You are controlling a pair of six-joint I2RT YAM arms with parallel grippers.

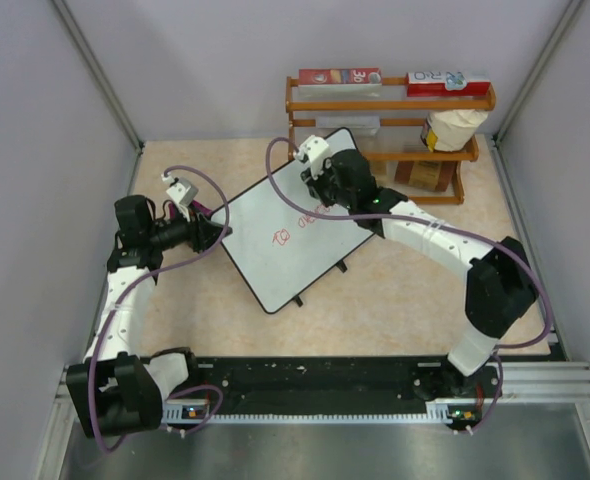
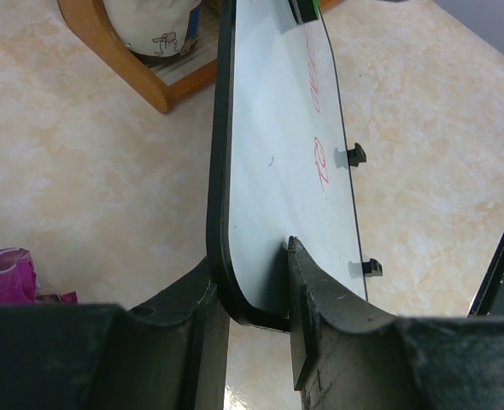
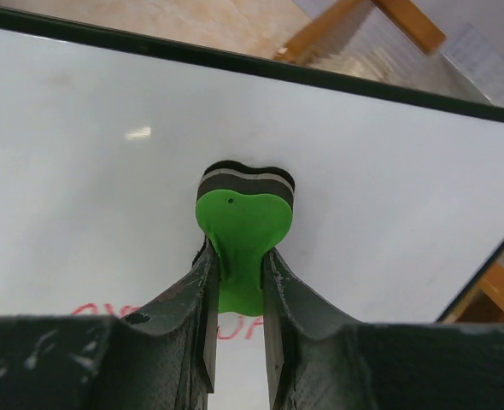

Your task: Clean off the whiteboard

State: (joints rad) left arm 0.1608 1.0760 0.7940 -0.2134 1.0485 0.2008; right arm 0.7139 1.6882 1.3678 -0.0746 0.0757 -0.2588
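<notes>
While the right hand (image 3: 237, 256) pinches a green eraser (image 3: 243, 213), left hand (image 2: 250, 260) clamps whiteboard (image 2: 278, 154) corner, red writing (image 2: 322, 162) illegible.

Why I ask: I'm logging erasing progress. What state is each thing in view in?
whiteboard: gripped at its rim near a corner, red writing not yet wiped off.
left gripper: shut on the whiteboard's rim.
right gripper: shut on the green eraser's handle.
green eraser: held, pad against the board, just beyond the red writing.
wooden rack: upright, boxes on top.
</notes>
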